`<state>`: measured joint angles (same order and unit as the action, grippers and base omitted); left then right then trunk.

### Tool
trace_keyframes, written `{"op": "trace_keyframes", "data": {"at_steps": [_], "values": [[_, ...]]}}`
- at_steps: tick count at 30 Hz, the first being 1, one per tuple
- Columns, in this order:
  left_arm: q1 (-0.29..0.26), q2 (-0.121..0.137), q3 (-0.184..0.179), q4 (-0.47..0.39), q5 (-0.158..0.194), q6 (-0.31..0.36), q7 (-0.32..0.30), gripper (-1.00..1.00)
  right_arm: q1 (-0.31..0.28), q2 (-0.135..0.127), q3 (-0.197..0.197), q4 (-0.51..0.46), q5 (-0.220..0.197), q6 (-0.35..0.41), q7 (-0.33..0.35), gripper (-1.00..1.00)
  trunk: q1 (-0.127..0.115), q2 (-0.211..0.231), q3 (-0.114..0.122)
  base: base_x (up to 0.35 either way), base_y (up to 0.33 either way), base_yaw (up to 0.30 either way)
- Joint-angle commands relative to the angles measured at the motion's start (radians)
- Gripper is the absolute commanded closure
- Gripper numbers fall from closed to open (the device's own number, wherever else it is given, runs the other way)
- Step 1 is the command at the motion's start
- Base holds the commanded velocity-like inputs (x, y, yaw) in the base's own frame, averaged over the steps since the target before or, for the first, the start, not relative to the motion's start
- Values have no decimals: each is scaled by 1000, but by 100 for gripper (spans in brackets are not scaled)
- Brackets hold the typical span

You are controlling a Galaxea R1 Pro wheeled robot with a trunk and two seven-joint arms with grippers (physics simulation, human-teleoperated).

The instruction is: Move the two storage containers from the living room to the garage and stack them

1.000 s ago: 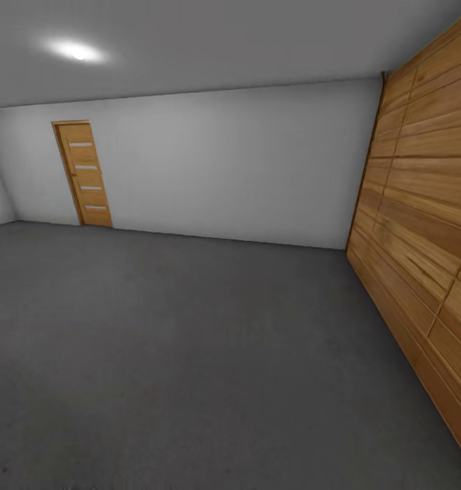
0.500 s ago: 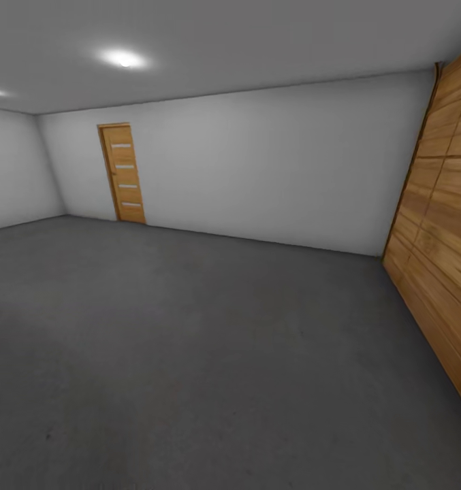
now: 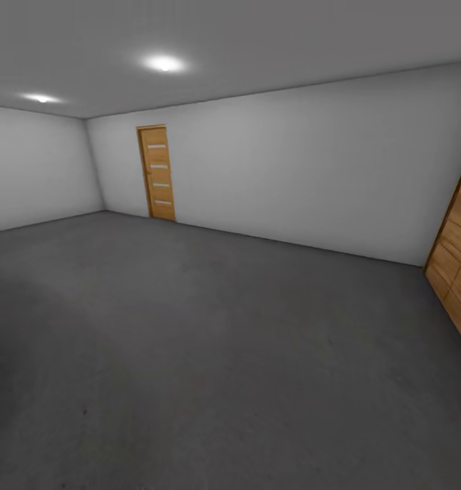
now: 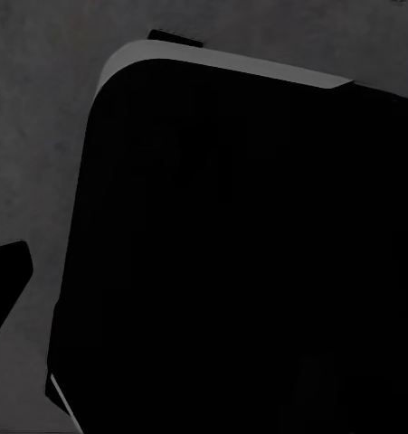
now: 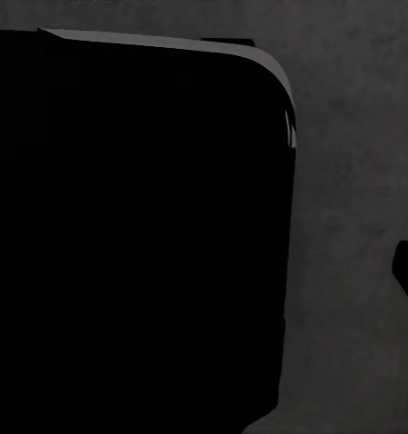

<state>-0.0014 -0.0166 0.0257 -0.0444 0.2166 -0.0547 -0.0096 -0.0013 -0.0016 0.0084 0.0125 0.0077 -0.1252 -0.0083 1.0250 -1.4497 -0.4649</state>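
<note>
I am in the garage, facing its dark grey concrete floor (image 3: 230, 340) and plain white walls (image 3: 312, 170). The two storage containers are out of view, and so is the living room. Both wrist views look down on a large black rounded body with a pale grey rim (image 4: 240, 253) (image 5: 131, 226), which hangs over the same speckled floor (image 4: 32, 136) (image 5: 357, 181).
A narrow wooden door (image 3: 157, 173) with pale slots stands in the far wall. The edge of a large slatted wooden door (image 3: 458, 272) lines the right side. Two ceiling lights (image 3: 163, 64) glow overhead. Open floor stretches ahead and to the left.
The whole head view has swung left: the narrow door sits further right in the picture, the slatted door has slid almost off the right edge, and the left wall has come into sight.
</note>
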Motion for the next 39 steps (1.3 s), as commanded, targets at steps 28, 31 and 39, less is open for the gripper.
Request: {"op": "trace_keyframes", "data": {"at_steps": [28, 31, 39], "values": [[0, 0, 2, 0, 6, -2, -1, -100, 0, 2, 0, 1, 0, -5, -1, -100, 0, 0, -1, 0, 0, 283], [0, 0, 2, 0, 6, -2, -1, -100, 0, 1, 0, 1, -1, -4, 0, -100, 0, 0, -1, 30, 0, 232], [0, -2, 0, 0, 7, 5, 0, -100, 0, -3, 2, 1, 1, -4, 1, -100, 0, 0, -1, 293, 0, 20]]}}
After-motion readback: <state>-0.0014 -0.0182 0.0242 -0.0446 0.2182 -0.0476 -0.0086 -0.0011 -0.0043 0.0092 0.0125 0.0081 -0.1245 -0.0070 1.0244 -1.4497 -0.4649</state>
